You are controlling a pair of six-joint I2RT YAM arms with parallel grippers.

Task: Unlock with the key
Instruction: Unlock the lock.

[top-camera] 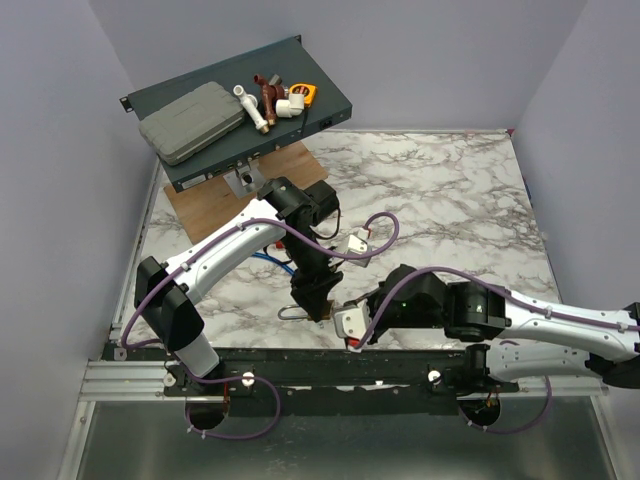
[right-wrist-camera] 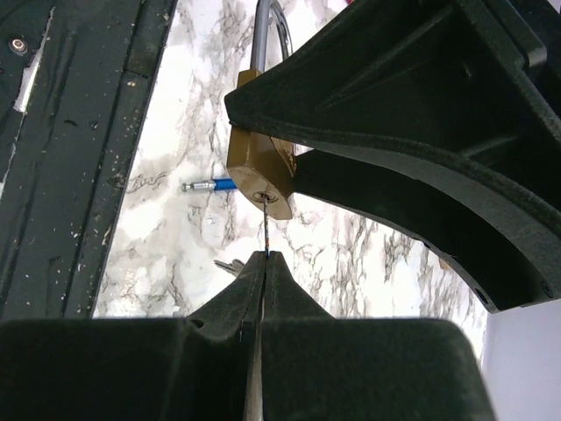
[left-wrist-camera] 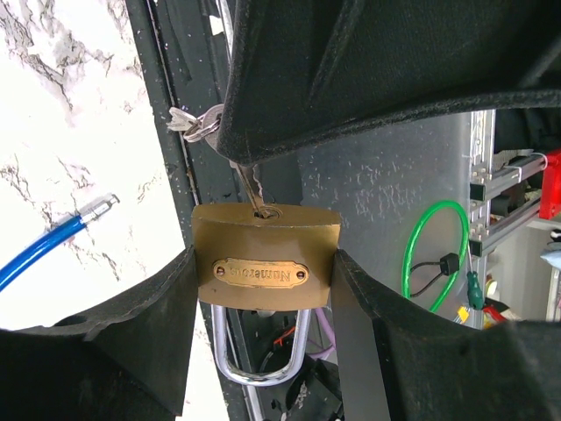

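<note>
The key (right-wrist-camera: 265, 230), likely light and rigid, is being pinched near its head by the tightly closed right gripper (right-wrist-camera: 264, 257); the padlock (left-wrist-camera: 266, 263) is being clamped in the half-open left gripper (left-wrist-camera: 263, 289).

White-and-black arms (top-camera: 235, 247) — purple cables (top-camera: 396, 224)

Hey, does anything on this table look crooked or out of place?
The dark rack unit at the far left corner sits skewed to the table edges, with a grey case and pipe fittings piled on it. Nothing around the brass padlock looks wrong.
</note>
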